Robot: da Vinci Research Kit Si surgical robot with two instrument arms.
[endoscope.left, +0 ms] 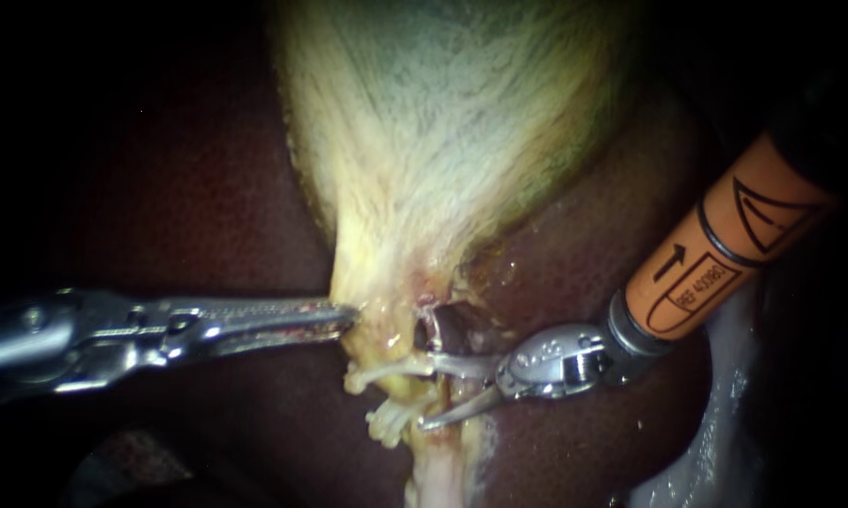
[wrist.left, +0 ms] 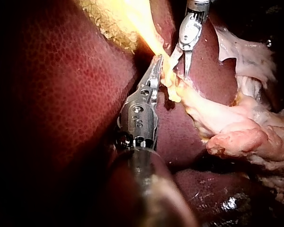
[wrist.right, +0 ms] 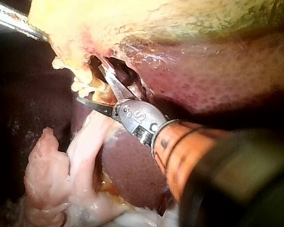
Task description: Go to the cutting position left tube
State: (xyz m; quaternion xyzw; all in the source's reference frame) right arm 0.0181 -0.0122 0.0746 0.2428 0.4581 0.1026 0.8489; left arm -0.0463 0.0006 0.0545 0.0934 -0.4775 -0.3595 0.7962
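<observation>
- Endoscope view: the left instrument reaches the narrow end of the gallbladder. Its jaws lie together and pinch the yellow tissue of that end.
- Just beyond the gallbladder's narrow end two pale clips lie side by side across a tube: the near clip and the far clip. I cannot tell whether this is the left tube.
- The right instrument, with an orange sleeve on its shaft, holds two thin blades moderately apart. One blade lies at the end of the near clip and the other tip is beside the far clip. The blades grip nothing.
- The dark liver lies on both sides of the gallbladder.
- Left wrist view: the left instrument has its jaws closed on the gallbladder's yellow narrow end, with the liver beside it.
- Just ahead of these jaws, away from the gallbladder, a tube shows as a pale yellow knot. The right instrument stands over it with a clear gap between the blades.
- Pale loose tissue continues from the tube, farther from the gallbladder.
- Right wrist view: the right instrument points toward the gallbladder, with the blades spread in a V. A yellow tube sits in the gap, just under the gallbladder's narrow end. I cannot tell whether either blade touches it.
- The left instrument's shaft meets the gallbladder on the side away from the liver.
</observation>
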